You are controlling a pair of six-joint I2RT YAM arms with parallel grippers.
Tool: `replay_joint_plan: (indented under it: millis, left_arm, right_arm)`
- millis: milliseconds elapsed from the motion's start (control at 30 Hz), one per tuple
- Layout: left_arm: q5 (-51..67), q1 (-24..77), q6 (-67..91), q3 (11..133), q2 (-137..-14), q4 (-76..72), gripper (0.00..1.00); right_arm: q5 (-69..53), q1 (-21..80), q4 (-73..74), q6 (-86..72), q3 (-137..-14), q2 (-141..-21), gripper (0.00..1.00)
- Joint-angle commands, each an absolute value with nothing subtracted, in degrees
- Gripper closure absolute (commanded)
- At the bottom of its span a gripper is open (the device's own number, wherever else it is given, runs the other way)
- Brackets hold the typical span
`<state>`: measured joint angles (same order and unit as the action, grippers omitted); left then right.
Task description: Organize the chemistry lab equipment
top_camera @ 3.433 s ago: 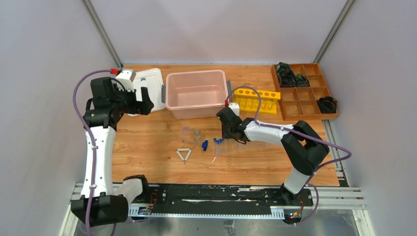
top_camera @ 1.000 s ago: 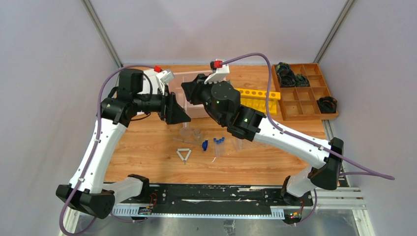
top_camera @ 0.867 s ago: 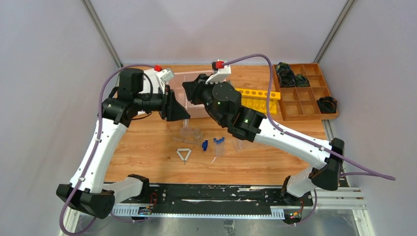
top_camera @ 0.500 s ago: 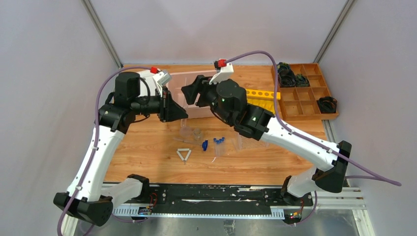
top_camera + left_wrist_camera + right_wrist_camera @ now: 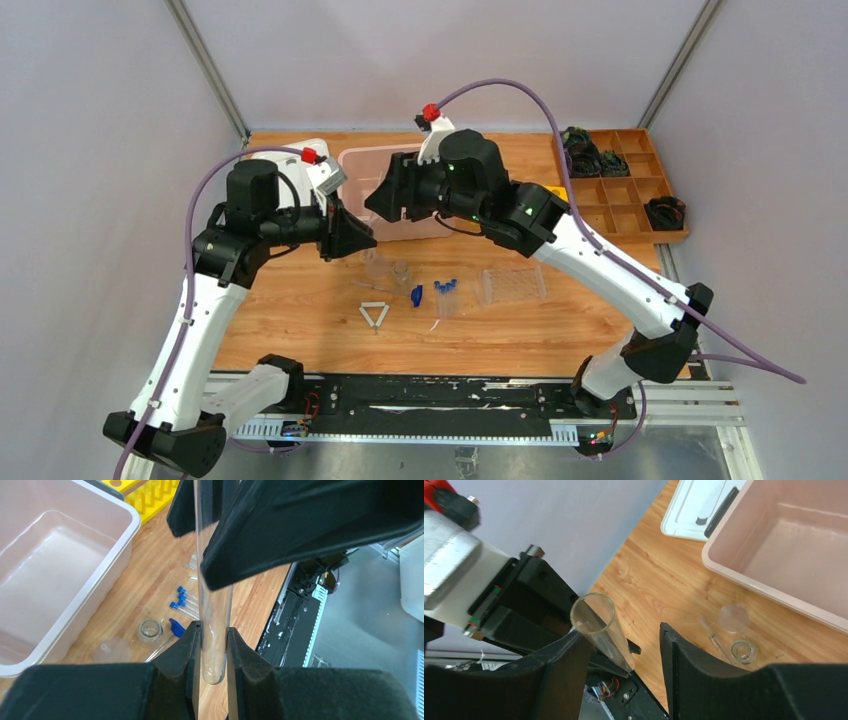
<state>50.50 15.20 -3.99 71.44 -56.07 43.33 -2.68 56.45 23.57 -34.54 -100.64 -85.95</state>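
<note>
Two claws meet high over the middle of the surface [image 5: 300,330] in the top view. The left claw [image 5: 362,238] sits just below and left of the right claw [image 5: 380,200]. Both hang above the flasks [image 5: 388,268], with the blue-capped tubes [image 5: 446,291], triangle [image 5: 375,314] and clear tray [image 5: 513,284] lower in the frame and the pink bin [image 5: 352,158] behind the arms. Anything that slips here would likely land on that glassware. From the left wrist, a long clear tube [image 5: 214,580] runs up the centre of the frame, its rounded end clamped between the left claw's fingers [image 5: 182,647]. The right claw's black fingers fill the top and upper right, one either side of the tube's upper part. The hold is right at the tube's end, so I judge it weak: a sideways nudge from the other claw could pivot the tube or pop it free. From the right wrist, the tube's open mouth shows centre left, against or very near the finger [image 5: 559,680] on that side, while the other stands well off. The right claw is apart, gripping nothing. Closing off-centre like this would shove the tube across before both pads bear, bending it against the left clamp, and it may crack or squirt out. If the left claw let go before the right has bitten, the tube would drop.
</note>
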Motion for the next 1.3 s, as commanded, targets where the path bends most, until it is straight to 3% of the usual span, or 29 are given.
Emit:
replay_joint_plan:
  millis: [0, 67, 167, 233, 267, 300, 333, 433, 667, 933, 1267]
  left_arm:
    - [50.33, 15.47, -5.69, 70.78, -55.48, 41.93, 1.00]
    - [50.45, 15.47, -5.86, 70.46, -55.41, 41.95, 1.00]
    - [49.76, 15.47, -6.10, 70.09, -55.45, 41.97, 1.00]
    - [48.67, 15.47, -6.09, 69.69, -55.50, 41.97, 0.92]
    - [47.81, 15.47, -6.02, 69.58, -55.63, 41.93, 0.72]
    - [43.37, 15.47, -5.55, 69.47, -56.12, 41.87, 0.05]
    - [39.86, 15.47, -5.02, 69.89, -56.65, 41.84, 0.01]
    - [32.00, 15.47, -4.47, 72.44, -59.49, 43.53, 0.00]
    - [33.18, 15.47, -3.85, 70.60, -59.73, 44.44, 0.00]
    - [30.58, 15.46, -4.03, 70.84, -59.09, 45.79, 0.00]
    - [30.37, 15.47, -2.96, 69.81, -59.02, 45.87, 0.00]
  right_arm:
    - [-6.20, 55.64, 27.50, -34.18, -103.15, -88.41, 0.47]
    - [-6.02, 55.36, 27.52, -34.19, -103.35, -88.82, 0.54]
    - [-6.04, 54.53, 27.66, -34.32, -102.64, -88.38, 0.77]
    - [-6.06, 53.36, 27.86, -34.24, -101.50, -87.32, 0.89]
    - [-5.94, 52.59, 28.09, -34.08, -100.52, -86.37, 0.95]
    - [-3.15, 50.49, 29.79, -31.67, -99.44, -84.42, 1.00]
    - [-0.92, 49.35, 31.41, -30.47, -99.03, -83.51, 1.00]
    - [7.18, 44.64, 33.45, -25.69, -96.55, -80.50, 1.00]
    - [27.37, 34.04, 22.64, -13.63, -81.93, -73.79, 1.00]
    - [31.54, 26.37, -5.17, -6.16, -64.72, -72.39, 1.00]
    - [30.16, 22.08, -14.29, -5.11, -63.59, -81.65, 1.00]
